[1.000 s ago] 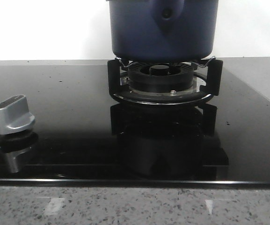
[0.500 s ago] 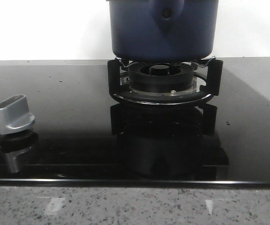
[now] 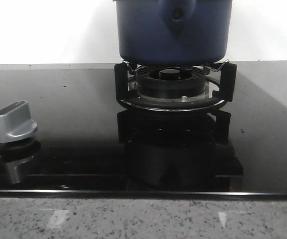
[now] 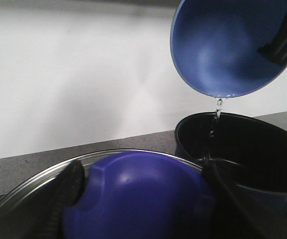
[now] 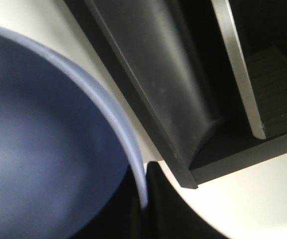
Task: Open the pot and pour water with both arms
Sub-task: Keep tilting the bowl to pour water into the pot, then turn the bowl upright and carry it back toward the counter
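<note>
Left gripper (image 4: 138, 199) pinches the lid (image 4: 29, 191) by its blue knob (image 4: 138, 196), one dark finger (image 4: 58, 199) on each side of the knob, with the lid's metal rim curving out beyond the fingers. Just past this gripper stands the pot (image 4: 242, 149), open, its dark interior exposed. Right gripper, seen only as a dark finger (image 4: 282, 42) at the edge of the left wrist view, pinches the rim of a blue bowl (image 4: 223, 45); in the right wrist view the bowl's pale rim (image 5: 118, 129) runs down between the two dark fingertips (image 5: 155, 199). Held above the pot and tilted mouth-down, the bowl releases a thin stream of water (image 4: 217, 112) from its lowest edge into the pot. In the front view, the pot's (image 3: 173, 32) dark-blue wall and pointed handle mount (image 3: 177, 17) appear over the burner (image 3: 170, 82) of a black glass hob (image 3: 73, 124), beside a silver control knob (image 3: 13, 122); neither gripper appears there
</note>
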You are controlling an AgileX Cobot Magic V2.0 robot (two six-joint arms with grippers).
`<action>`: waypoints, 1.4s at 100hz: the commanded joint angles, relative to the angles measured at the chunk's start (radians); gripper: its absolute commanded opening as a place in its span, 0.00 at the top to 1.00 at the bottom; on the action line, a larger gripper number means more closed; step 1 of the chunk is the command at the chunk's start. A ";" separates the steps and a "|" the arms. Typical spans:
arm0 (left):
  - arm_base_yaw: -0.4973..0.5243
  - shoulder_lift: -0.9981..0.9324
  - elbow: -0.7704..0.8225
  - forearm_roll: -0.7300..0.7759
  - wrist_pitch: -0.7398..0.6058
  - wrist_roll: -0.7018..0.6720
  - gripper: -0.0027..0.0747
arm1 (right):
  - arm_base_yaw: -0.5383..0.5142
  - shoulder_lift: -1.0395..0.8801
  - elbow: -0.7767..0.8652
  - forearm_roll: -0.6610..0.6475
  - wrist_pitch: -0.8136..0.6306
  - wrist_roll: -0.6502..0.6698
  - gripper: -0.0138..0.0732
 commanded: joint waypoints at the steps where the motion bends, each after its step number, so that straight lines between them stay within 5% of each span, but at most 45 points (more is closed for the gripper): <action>1: 0.002 -0.021 -0.036 -0.010 -0.118 0.001 0.56 | 0.000 -0.068 -0.025 -0.118 -0.004 0.011 0.91; 78: 0.002 -0.021 -0.036 -0.010 -0.118 0.001 0.56 | 0.000 -0.123 -0.025 -0.168 -0.042 0.044 0.91; 140: 0.002 -0.021 -0.036 -0.010 -0.118 0.001 0.56 | -0.018 -0.067 -0.025 0.191 0.063 0.083 0.92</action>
